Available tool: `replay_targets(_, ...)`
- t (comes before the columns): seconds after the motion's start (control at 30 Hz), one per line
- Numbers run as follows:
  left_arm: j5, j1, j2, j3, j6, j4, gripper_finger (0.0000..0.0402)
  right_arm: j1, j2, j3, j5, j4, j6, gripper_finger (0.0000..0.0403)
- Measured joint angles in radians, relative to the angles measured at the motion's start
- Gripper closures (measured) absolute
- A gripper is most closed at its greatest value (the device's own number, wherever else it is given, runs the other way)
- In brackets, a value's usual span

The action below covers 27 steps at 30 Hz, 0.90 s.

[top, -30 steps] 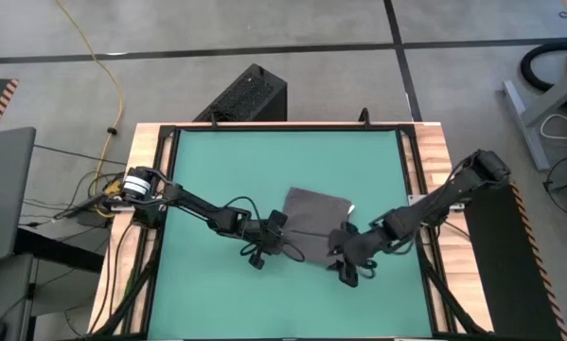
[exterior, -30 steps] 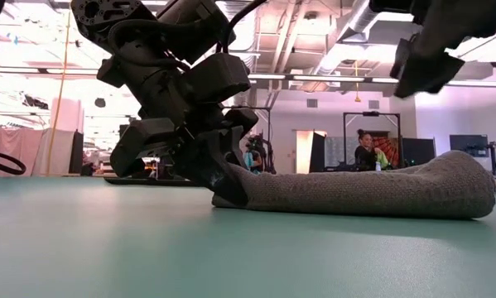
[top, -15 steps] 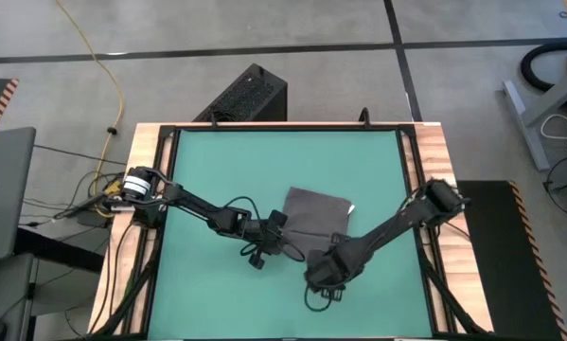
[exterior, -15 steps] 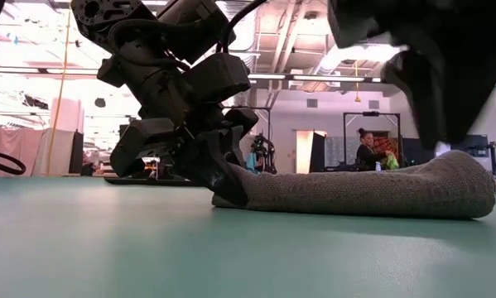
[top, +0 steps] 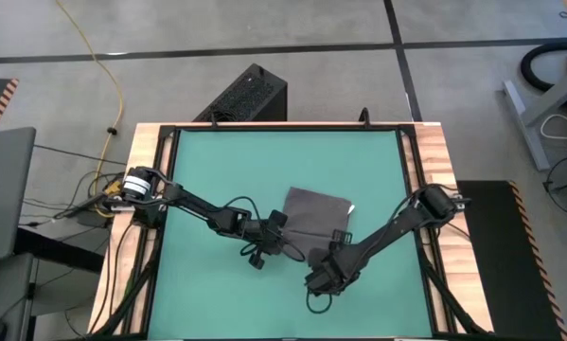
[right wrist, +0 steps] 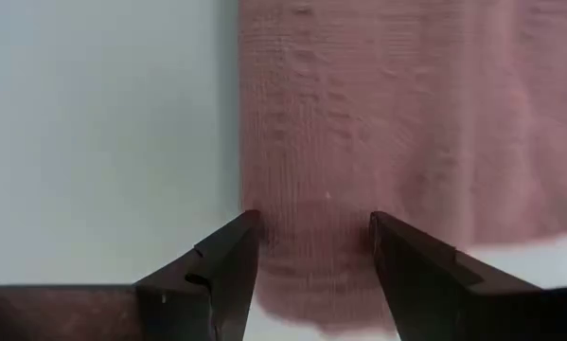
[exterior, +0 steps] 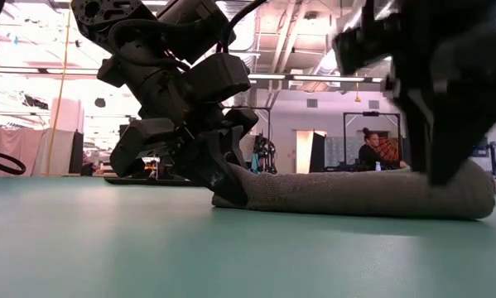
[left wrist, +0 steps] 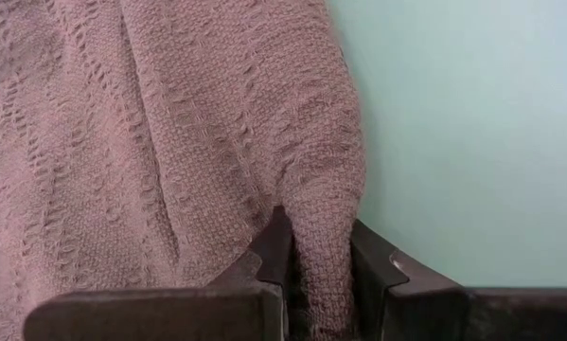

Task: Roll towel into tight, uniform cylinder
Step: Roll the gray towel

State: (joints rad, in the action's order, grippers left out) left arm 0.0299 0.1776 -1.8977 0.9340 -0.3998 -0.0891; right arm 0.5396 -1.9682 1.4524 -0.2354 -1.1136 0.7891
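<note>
The dark grey towel [top: 313,210] lies on the green table mat, partly rolled; in the low view it shows as a long low roll [exterior: 355,194] resting on the mat. My left gripper [top: 285,248] is at the towel's near left end and is shut on it. My right gripper [right wrist: 311,270] points down over the towel's near right part, open, with one finger on either side of a strip of cloth [right wrist: 311,189] by the towel's edge. In the low view it is a dark shape [exterior: 446,157] before the roll's right end. My left gripper pinches a bunched fold at the towel's end [left wrist: 321,237] between its two fingers [left wrist: 275,248], several layers thick. The fingers slant down from the table's left side. That end rests on the mat [exterior: 231,186], like the remainder. Whether my right gripper touches the cloth, I cannot tell.
Bare green mat [top: 226,166] stretches to the left, far and near sides of the towel. A wooden frame [top: 433,142] borders the table. A black box [top: 250,95] stands beyond the far edge. A person [exterior: 368,153] sits far back in the room.
My right gripper has come down and toward the table's near left, tipping from a shallow slant to pointing almost straight down over the towel's near right part. My left gripper and the towel end in it have kept still.
</note>
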Motion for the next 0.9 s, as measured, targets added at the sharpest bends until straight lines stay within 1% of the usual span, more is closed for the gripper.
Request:
replay_targets(0.13, 0.000, 0.000, 0.000, 0.000, 0.001, 0.000, 0.0363, 0.005, -0.001, -0.094, 0.019, 0.126, 0.022, 0.0175)
replay_targets(0.23, -0.007, 0.000, 0.000, 0.000, 0.001, 0.001, 0.0363, 0.019, 0.006, -0.156, -0.011, 0.176, 0.046, 0.0175)
replay_targets(0.4, -0.084, -0.006, -0.001, 0.001, 0.003, 0.005, 0.0363, 0.030, 0.008, -0.249, -0.066, 0.247, 0.040, 0.0180)
replay_targets(0.5, -0.122, -0.011, 0.000, 0.002, 0.020, 0.021, 0.0364, 0.026, 0.011, -0.283, -0.042, 0.300, 0.017, 0.0197)
replay_targets(0.53, -0.152, -0.018, 0.000, 0.003, 0.031, 0.028, 0.0364, 0.020, 0.012, -0.290, -0.019, 0.319, 0.005, 0.0208)
replay_targets(0.6, -0.246, -0.041, 0.000, 0.003, 0.052, 0.033, 0.0368, 0.010, 0.020, -0.296, 0.032, 0.348, -0.004, 0.0239)
replay_targets(0.7, -0.444, -0.082, -0.002, 0.002, 0.095, 0.052, 0.0370, -0.005, 0.042, -0.301, 0.095, 0.386, -0.004, 0.0304)
replay_targets(0.8, -0.678, -0.120, -0.005, 0.000, 0.143, 0.098, 0.0370, -0.009, 0.091, -0.305, 0.188, 0.481, -0.007, 0.0370)
replay_targets(0.87, -0.795, -0.137, -0.006, -0.001, 0.174, 0.145, 0.0370, -0.012, 0.129, -0.307, 0.234, 0.568, -0.008, 0.0373)
replay_targets(0.9, -0.821, -0.138, -0.006, -0.001, 0.182, 0.169, 0.0370, -0.018, 0.144, -0.315, 0.284, 0.620, -0.008, 0.0373)
